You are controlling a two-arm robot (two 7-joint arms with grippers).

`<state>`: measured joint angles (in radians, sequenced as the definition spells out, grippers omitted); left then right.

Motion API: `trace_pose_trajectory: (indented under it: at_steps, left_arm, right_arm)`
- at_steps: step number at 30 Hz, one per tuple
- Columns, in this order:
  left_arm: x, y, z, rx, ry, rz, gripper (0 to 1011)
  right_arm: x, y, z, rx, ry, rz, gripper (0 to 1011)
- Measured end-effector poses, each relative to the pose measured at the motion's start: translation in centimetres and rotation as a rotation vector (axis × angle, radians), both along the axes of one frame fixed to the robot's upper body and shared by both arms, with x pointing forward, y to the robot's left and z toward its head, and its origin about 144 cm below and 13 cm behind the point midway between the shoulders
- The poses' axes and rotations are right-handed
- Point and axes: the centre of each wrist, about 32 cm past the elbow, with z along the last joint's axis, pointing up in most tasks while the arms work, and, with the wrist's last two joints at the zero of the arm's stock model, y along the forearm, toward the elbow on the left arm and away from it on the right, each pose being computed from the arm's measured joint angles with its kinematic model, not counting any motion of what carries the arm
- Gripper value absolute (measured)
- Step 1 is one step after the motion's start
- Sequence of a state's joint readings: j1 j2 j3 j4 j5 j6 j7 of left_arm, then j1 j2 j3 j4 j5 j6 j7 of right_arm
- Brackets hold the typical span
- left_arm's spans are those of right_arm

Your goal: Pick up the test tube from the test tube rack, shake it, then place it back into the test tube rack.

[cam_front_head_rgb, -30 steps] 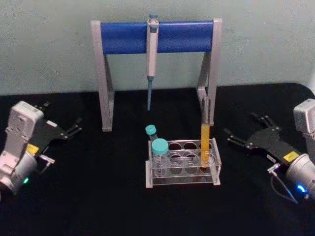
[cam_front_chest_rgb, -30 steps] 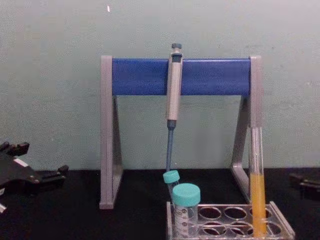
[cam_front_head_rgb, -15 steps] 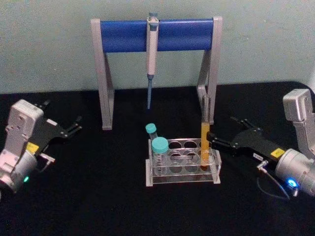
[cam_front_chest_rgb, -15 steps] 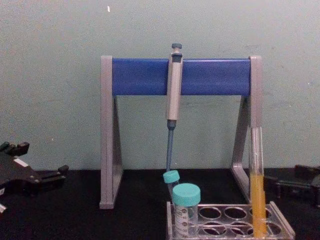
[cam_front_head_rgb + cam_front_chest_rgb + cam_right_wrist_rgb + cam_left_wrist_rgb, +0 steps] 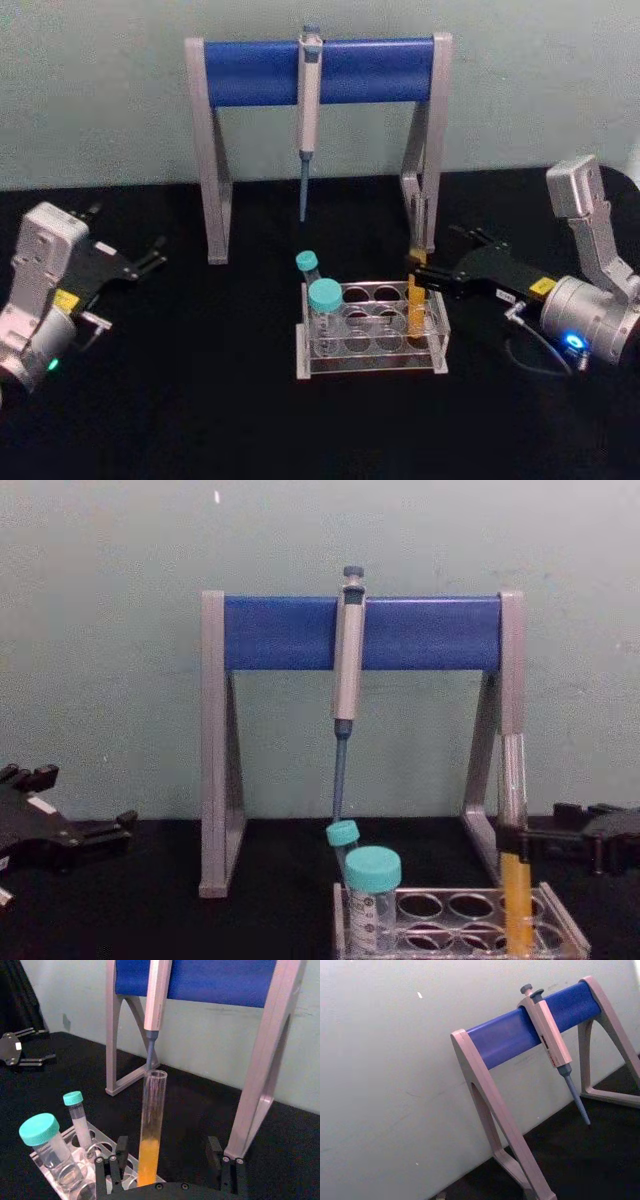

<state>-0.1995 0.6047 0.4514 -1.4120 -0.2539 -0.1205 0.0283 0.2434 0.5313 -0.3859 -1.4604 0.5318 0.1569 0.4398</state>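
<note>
My right fingers [image 5: 121,1152] are released, one either side of the test tube [image 5: 150,1130], which stands upright at the right end of the test tube rack [image 5: 370,365]. Left fingers [image 5: 152,263] released, idle at the bench [image 5: 250,420] left.

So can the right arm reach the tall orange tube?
Probably yes: the right end effector is open, the test tube stands between its fingers, and nothing sits between them.

Head camera looks down on the worktop [image 5: 200,400]; chest camera looks level across it. Both wrist cameras face the pipette stand [image 5: 515,1035], which rises beyond the right end effector [image 5: 167,1143].
</note>
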Motion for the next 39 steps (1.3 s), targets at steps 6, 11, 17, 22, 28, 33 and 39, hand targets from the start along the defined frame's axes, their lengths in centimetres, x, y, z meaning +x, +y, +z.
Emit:
trace_pose_trajectory:
  at_steps: [6, 11, 17, 22, 28, 33, 39]
  left_arm:
    - [0.0, 0.0, 0.0, 0.0, 0.0, 0.0, 1001]
    - [0.0, 0.0, 0.0, 0.0, 0.0, 0.0, 1001]
    - [0.0, 0.0, 0.0, 0.0, 0.0, 0.0, 1001]
    - [0.0, 0.0, 0.0, 0.0, 0.0, 0.0, 1001]
    - [0.0, 0.0, 0.0, 0.0, 0.0, 0.0, 1001]
    - [0.0, 0.0, 0.0, 0.0, 0.0, 0.0, 1001]
    - [0.0, 0.0, 0.0, 0.0, 0.0, 0.0, 1001]
  right_arm:
    - [0.9, 0.4, 0.1, -0.001, 0.002, 0.022, 1000]
    - [1.0, 0.8, 0.0, 0.004, 0.007, 0.037, 1000]
    - [0.9, 1.1, -0.3, 0.012, 0.018, 0.042, 1000]
    - [0.8, 1.2, -0.4, 0.019, 0.023, 0.041, 1000]
    - [0.8, 1.4, -0.5, 0.025, 0.028, 0.031, 1000]
    - [0.8, 1.4, -0.5, 0.025, 0.028, 0.031, 1000]
    - [0.8, 1.3, -0.5, 0.025, 0.027, 0.033, 983]
